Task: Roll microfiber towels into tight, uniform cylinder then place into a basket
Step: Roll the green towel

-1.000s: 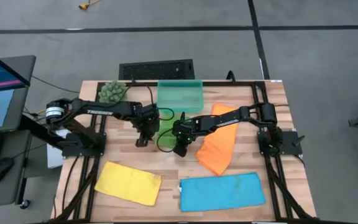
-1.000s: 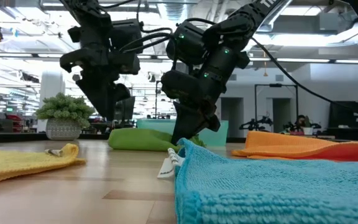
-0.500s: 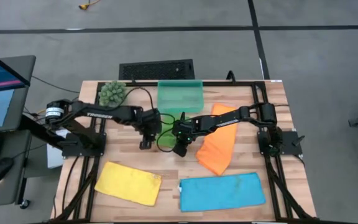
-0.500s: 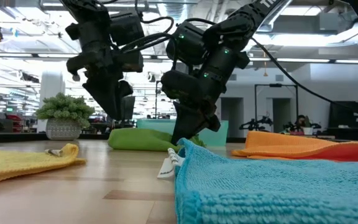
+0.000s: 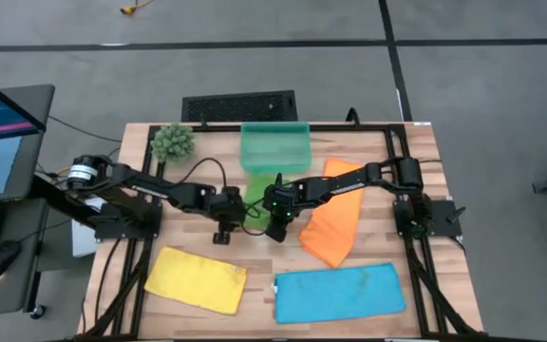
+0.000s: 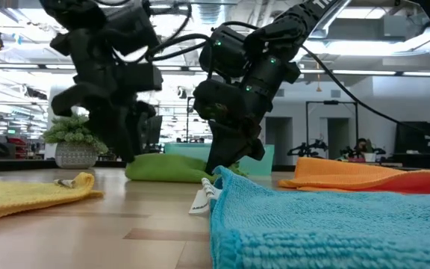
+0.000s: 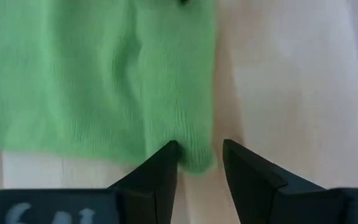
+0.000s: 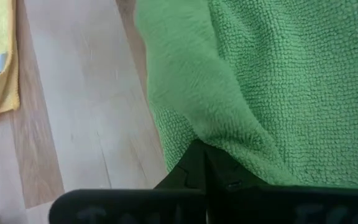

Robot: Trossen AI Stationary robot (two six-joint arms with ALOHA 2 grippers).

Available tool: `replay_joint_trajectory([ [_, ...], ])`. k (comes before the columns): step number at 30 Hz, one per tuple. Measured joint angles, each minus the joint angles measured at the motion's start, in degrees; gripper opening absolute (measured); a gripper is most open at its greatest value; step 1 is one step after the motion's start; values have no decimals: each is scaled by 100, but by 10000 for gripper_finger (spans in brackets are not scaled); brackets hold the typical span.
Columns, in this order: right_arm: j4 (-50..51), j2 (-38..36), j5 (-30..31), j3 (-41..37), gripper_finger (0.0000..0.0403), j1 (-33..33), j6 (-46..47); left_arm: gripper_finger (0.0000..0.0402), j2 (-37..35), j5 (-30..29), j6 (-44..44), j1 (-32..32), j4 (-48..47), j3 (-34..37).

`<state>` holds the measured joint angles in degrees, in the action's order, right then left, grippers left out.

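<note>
The green towel [image 5: 254,195] lies partly folded on the table in front of the teal basket [image 5: 275,144]. My right gripper [image 5: 275,228] sits shut at the towel's near right corner. My left gripper [image 5: 221,236] is open at the near left corner [image 7: 196,157]. That corner lies in the gap between its two fingers [image 7: 166,163]. The orange towel [image 5: 335,214], the yellow towel [image 5: 196,278] and the blue towel [image 5: 338,292] lie flat, untouched. My left gripper [image 7: 201,152] points steeply down with one finger on each side of the towel's corner; whether they touch the cloth I cannot tell. My right gripper [image 8: 201,163] pinches the green towel's near edge [image 8: 194,138] between its shut fingers, slanting down. The cloth bulges over the fingertips and the rest lies on the table; one layer or several, I cannot tell.
A spiky green plant ball [image 5: 172,141] stands at the far left corner. The blue towel [image 6: 327,217] fills the near right of the table, the yellow one [image 6: 28,190] the near left. The green towel lies between the two grippers.
My left gripper has moved toward the table's near edge and sunk, tipping steeper, ending at the green towel's near left corner. Its fingers have stayed open. My right gripper has kept still.
</note>
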<state>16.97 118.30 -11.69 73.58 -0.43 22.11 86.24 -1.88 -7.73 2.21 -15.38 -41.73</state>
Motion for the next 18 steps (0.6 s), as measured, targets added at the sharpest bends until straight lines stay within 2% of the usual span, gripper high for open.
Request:
replay_joint_trajectory([
  [5, 0, 0, -7, 0, 9, -2, 0, 121, 0, -636, -261, 296, 237, -5],
  [11, 2, 0, -23, 0, 8, -7, 28, 121, 0, -654, -394, 401, 54, -7],
  [18, 7, 0, -28, 0, 8, -9, 35, 121, -95, -594, -58, 396, -210, -11],
])
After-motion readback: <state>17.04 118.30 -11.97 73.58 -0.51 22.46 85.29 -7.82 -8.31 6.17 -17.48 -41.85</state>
